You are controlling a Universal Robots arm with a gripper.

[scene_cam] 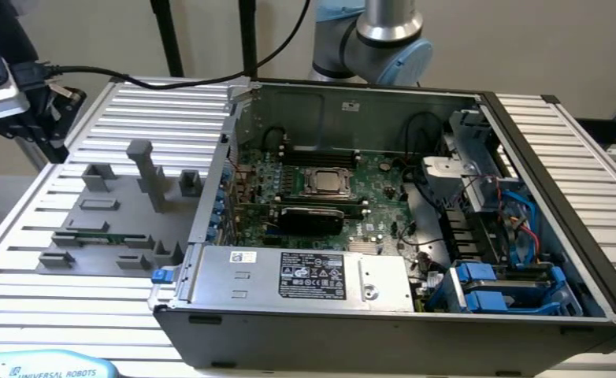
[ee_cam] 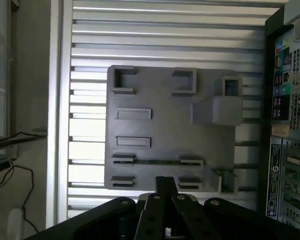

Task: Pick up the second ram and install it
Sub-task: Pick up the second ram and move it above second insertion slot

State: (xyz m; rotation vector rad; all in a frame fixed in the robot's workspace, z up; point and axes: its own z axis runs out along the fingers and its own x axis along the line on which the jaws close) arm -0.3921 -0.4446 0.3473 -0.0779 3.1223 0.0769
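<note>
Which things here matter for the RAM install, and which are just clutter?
Job: second ram lying on the grey fixture; motherboard in the open case; gripper, fingers shut, by the fixture.
Lying about: power supply; blue drive caddies; tall grey post.

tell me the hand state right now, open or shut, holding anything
Hand: shut, nothing seen in its grip; the second ram lies in the grey fixture.
</note>
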